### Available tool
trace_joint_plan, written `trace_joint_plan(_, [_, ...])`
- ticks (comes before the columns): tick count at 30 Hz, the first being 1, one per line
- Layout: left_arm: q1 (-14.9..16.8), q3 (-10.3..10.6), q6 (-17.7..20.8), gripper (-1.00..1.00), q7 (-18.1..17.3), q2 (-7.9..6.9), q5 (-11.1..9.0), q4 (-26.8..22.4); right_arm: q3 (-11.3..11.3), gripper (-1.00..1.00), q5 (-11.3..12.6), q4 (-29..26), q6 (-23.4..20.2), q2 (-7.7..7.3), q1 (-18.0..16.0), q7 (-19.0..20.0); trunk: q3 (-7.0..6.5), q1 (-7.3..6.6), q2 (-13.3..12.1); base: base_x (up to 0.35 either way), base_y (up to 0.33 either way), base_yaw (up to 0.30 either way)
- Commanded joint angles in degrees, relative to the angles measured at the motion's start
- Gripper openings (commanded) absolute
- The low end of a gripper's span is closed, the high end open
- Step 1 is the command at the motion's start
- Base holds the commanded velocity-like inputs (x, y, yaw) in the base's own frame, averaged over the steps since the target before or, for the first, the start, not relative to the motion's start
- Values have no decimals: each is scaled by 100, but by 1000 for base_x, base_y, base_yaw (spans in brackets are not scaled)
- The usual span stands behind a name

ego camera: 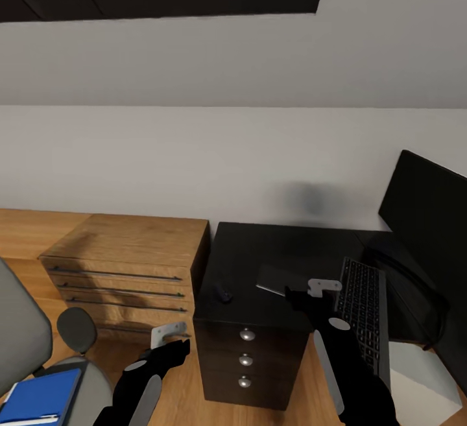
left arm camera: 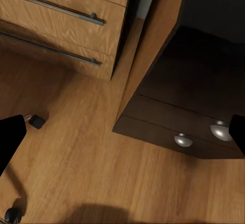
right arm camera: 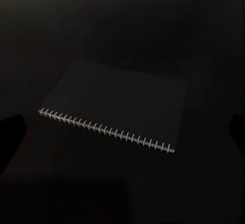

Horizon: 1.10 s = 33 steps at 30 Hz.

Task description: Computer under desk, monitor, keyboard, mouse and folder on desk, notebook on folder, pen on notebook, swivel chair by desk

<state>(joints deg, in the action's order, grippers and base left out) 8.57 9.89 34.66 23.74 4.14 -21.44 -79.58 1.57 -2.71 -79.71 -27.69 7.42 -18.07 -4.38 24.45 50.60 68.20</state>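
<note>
Notebook (right arm camera: 115, 106), grey-covered with a wire spiral along one edge, lies flat on the black tabletop (ego camera: 285, 244), and the right pincer (ego camera: 310, 292) hangs just above it with its fingers spread wide and nothing between them. Just to the notebook's right is the keyboard (ego camera: 363, 316), with the monitor (ego camera: 431, 231) standing behind it at the tabletop's right end; the mouse (ego camera: 224, 294) sits near the front left corner, apart from the notebook. The left pincer (ego camera: 170, 340) is low over the wood floor (left arm camera: 76, 147) in front of the desk's knobbed drawers (left arm camera: 184, 132), released and empty. Beside the desk stands a light-wood dresser (ego camera: 130, 264) with bar handles. At the lower left the swivel chair (ego camera: 23, 335) carries the blue folder (ego camera: 39, 397) with the pen (ego camera: 29, 421) lying on it. No writing or label can be read anywhere.
</note>
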Motion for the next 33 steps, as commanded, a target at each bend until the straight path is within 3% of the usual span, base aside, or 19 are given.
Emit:
trace_joint_plan(1, [4, 6, 13, 100, 54, -1, -61, -8, 5, 100, -27, -8, -34, 2, -4, 1, 6, 1, 4, 29, 0, 1])
trace_joint_plan(8, [4, 12, 14, 100, 52, -1, -62, -13, 10, 100, -27, 17, -34, -3, -4, 13, -101, -131, -237, 6, 0, 0])
trace_joint_plan(13, [4, 21, 15, 100, 45, 4, -62, -14, 3, 100, -22, 41, -34, -130, -4, 40, -101, -131, -237, 22, 0, 0])
trace_joint_plan(18, [4, 67, 10, 100, 48, 72, -71, -167, 165, 100, 123, 202, 127, -131, -166, 25, -101, -131, -237, 0, 0, 0])
trace_joint_plan(21, [-1, 73, 5, 100, 50, 111, -66, -92, 262, 100, 91, 299, 157, -103, -131, 25, -101, -131, -237, 47, 0, 0])
trace_joint_plan(33, [-5, 83, -53, 100, 45, 139, -68, -101, 92, 100, 87, 253, -73, -151, 47, 34, -101, -131, -237, 256, 0, 0])
